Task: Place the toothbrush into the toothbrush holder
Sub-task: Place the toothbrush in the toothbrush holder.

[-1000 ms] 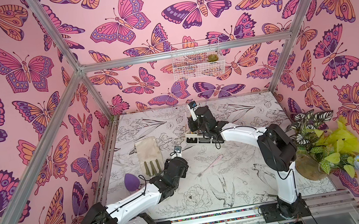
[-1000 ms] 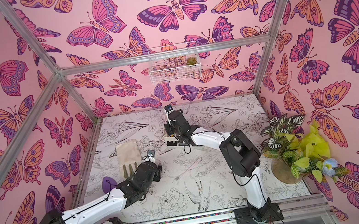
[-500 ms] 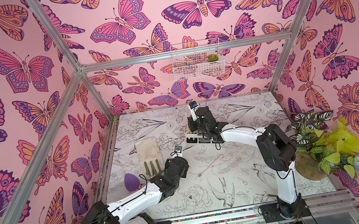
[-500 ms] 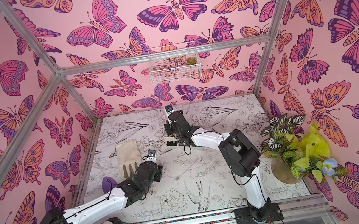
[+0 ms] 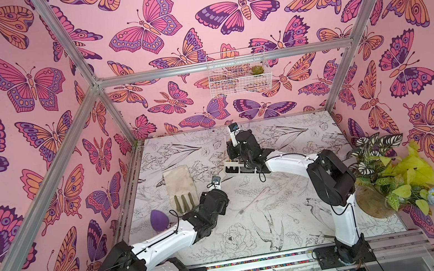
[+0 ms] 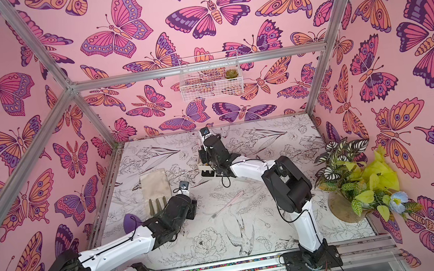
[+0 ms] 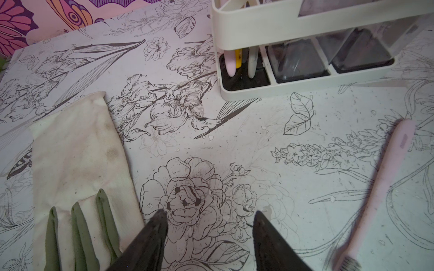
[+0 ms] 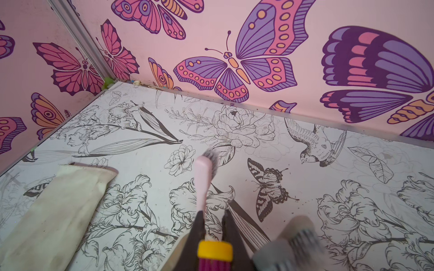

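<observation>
The toothbrush holder (image 5: 232, 169) (image 6: 205, 170), a white oblong rack with two clear-grey cups, stands mid-table; the left wrist view shows it too (image 7: 246, 93). My right gripper (image 8: 213, 212) hovers right above it, shut on a pink toothbrush (image 8: 203, 180) whose bristle head sticks out past the fingertips. The handle's lower end (image 7: 229, 63) sits in the holder's slot section. A second pink toothbrush (image 5: 254, 197) (image 6: 226, 206) (image 7: 387, 178) lies flat on the table. My left gripper (image 7: 209, 212) is open above bare table, between that toothbrush and a glove, with nothing between its fingers.
A cream glove with green fingers (image 5: 179, 184) (image 7: 77, 159) (image 8: 54, 211) lies left of the holder, with a purple egg-shaped sponge (image 5: 158, 220) nearer the front. A yellow-capped magenta brush (image 8: 215, 251) and a grey-bristled brush head (image 8: 298, 239) stand in the holder. A potted plant (image 5: 385, 175) fills the right edge. A wire basket (image 5: 239, 76) hangs on the back wall.
</observation>
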Controlling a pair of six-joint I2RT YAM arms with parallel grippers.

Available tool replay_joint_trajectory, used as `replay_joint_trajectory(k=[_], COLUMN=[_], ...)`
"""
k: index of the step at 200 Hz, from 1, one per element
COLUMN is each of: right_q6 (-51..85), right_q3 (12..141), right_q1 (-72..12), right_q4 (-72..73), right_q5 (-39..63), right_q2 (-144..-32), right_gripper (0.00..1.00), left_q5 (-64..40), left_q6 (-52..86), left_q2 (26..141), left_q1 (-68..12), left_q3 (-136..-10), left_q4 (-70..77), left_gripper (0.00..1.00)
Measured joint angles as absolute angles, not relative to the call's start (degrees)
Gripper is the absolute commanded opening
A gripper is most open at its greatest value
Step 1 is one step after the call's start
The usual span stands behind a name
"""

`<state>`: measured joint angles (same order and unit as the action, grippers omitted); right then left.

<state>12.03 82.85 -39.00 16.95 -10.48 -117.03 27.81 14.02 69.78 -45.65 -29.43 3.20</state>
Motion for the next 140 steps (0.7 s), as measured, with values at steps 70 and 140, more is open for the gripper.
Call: replay_joint_trajectory(k=[70, 140], right_q6=[13.65, 16.53], right_q3=[84.49, 88.25], right_q1=[-38.98, -38.26], right_q4=[16.82, 15.16], right_q5=[-10.68, -9.52], right_q2=[-118.41, -121.10], right_gripper=[0.00, 0.00], left_q5=[26.94, 26.74], left_q6=[14.02, 14.04], left_q2=[69.91, 69.73], left_q1=[-45.65, -45.65], left_q3=[-29.65, -29.65], left_q4=[3.22, 3.18], left_gripper=[0.59, 0.60])
